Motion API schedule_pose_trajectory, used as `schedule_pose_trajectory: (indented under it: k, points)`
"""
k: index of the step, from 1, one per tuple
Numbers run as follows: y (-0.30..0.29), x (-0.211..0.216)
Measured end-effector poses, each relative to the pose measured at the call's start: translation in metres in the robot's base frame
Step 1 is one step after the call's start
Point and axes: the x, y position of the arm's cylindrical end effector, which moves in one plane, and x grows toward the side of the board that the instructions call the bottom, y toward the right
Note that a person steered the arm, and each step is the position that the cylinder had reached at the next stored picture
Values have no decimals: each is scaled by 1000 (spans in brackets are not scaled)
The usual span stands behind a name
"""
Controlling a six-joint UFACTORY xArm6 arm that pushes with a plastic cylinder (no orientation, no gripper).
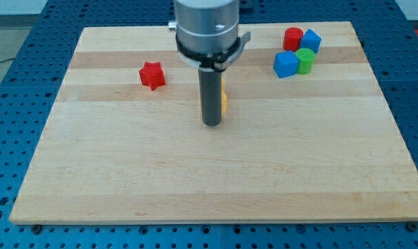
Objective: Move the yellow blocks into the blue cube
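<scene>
My tip [212, 124] stands near the middle of the wooden board [126, 180]. A yellow block [224, 101] sits right behind the rod, mostly hidden; only its right edge shows, and its shape cannot be made out. A blue cube [286, 64] lies at the view's upper right, well to the right of my tip. A green cylinder [306, 60] touches its right side. A red cylinder [293, 38] and a second blue block [311, 41] sit just above them.
A red star-shaped block [152, 75] lies at the view's upper left of my tip. The arm's grey body [206, 28] hangs over the top middle of the board. A blue perforated table [15, 83] surrounds the board.
</scene>
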Motion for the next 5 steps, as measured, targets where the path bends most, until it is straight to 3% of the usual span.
schedule_pose_trajectory:
  k: [3,4,5]
  points:
    - [18,-134]
    - [78,-137]
    - [83,-131]
